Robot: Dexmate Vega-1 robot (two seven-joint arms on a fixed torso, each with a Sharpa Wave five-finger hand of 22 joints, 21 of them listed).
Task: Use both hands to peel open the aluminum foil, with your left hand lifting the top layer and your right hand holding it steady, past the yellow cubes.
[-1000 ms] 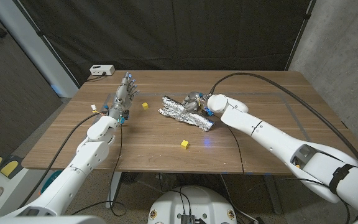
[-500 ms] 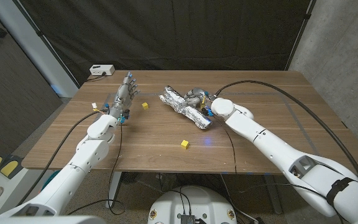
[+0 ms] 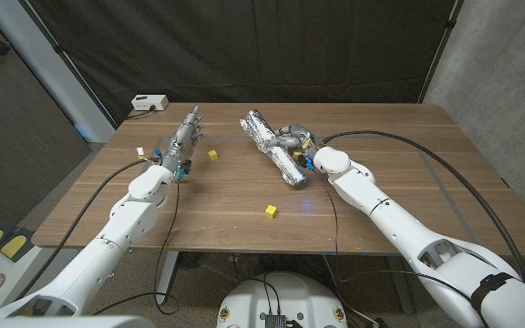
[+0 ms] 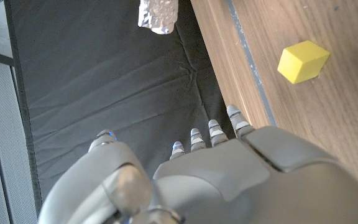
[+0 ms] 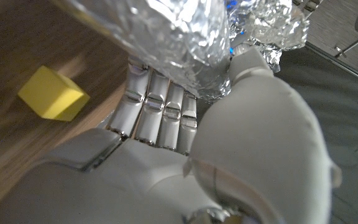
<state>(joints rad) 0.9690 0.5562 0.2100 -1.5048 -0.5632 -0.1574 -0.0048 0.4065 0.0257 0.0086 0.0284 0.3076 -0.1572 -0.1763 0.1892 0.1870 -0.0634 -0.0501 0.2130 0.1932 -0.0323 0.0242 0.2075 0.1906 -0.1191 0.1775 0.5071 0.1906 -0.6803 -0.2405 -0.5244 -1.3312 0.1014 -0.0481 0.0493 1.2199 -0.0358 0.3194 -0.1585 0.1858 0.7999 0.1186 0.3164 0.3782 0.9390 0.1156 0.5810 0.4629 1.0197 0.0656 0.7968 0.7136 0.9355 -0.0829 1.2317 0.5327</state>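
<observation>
A long crumpled aluminum foil roll runs slantwise across the middle of the table, its far end raised. My right hand grips it about midway, and its fingers wrap under the foil. My left hand stands to the left of the foil with fingers straight and apart, holding nothing and not touching it. One yellow cube lies between my left hand and the foil. Another yellow cube lies nearer the front edge. The left wrist view shows my left hand, a cube and the foil's end.
A white box with a cable sits at the back left corner of the table. Black cables trail over the table's right side. A dark curtain hangs behind the table.
My right hand has swung the foil roll, turning its far end toward the back of the table and raising it. My left hand has shifted slightly to the right.
</observation>
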